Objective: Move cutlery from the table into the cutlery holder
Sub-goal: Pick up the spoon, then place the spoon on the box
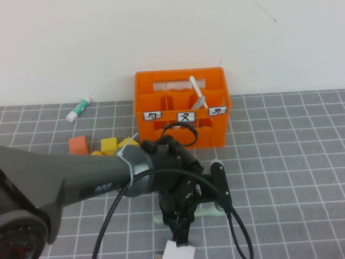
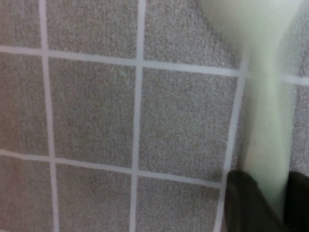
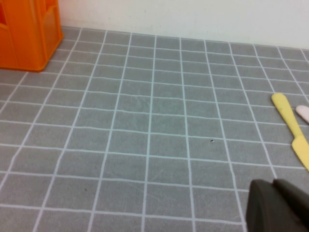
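The orange cutlery holder [image 1: 180, 108] stands at the back of the grey gridded table [image 1: 280, 162]. A pale grey piece of cutlery [image 1: 198, 95] leans inside it. My left gripper [image 1: 179, 218] points down near the table's front, over the mint-green spoon [image 1: 208, 211]. In the left wrist view the spoon's handle [image 2: 265, 121] lies between the dark fingers [image 2: 244, 203] of the left gripper [image 2: 273, 200], which are closing on it. My right gripper [image 3: 280, 208] is shut on nothing, high over the table. A pale yellow knife [image 3: 292, 129] lies beyond it. The holder's corner [image 3: 26, 34] shows far off.
A white-green tube [image 1: 79, 109] lies by the back wall at the left. An orange cube [image 1: 78, 144] and a yellow cube [image 1: 109, 144] sit left of the holder. A small pinkish-white object [image 3: 304, 112] rests beside the knife. The left arm's cable [image 1: 237, 226] loops over the front of the table.
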Robot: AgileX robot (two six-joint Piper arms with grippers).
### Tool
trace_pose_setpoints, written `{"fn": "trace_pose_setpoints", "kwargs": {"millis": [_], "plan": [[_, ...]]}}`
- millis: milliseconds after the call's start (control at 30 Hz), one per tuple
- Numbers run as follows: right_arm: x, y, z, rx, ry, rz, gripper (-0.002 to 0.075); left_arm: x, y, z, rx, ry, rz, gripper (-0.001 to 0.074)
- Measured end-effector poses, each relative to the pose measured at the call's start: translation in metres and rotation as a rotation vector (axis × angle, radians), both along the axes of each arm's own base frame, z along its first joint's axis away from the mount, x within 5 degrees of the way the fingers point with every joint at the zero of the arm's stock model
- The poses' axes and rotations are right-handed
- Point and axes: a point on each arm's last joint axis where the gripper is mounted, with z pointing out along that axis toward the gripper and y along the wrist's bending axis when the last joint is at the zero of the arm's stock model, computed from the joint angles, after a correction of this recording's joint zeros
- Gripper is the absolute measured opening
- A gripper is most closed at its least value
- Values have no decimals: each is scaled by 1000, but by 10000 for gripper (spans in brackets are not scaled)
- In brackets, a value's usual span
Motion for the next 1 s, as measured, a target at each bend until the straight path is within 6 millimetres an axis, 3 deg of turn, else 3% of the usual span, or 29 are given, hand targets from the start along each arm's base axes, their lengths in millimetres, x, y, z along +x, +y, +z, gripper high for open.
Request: {"fn": "trace_pose_setpoints", "kwargs": {"millis": [33, 367, 433, 800, 1000], "plan": [[0, 0, 0, 0, 0, 0, -3, 0, 0, -1, -2, -1, -1, 126], [0, 0, 0, 0, 0, 0, -3, 2, -2, 6, -38, -29, 46, 118], [0, 0, 0, 0, 0, 0, -3, 2, -2, 15, -68, -51, 73, 57], [0, 0, 0, 2, 0, -1, -3, -8, 7, 104, -307, -206, 192, 33], [0, 0, 0, 2, 0, -1, -3, -19, 11, 138, -450, -212, 246, 33]]}}
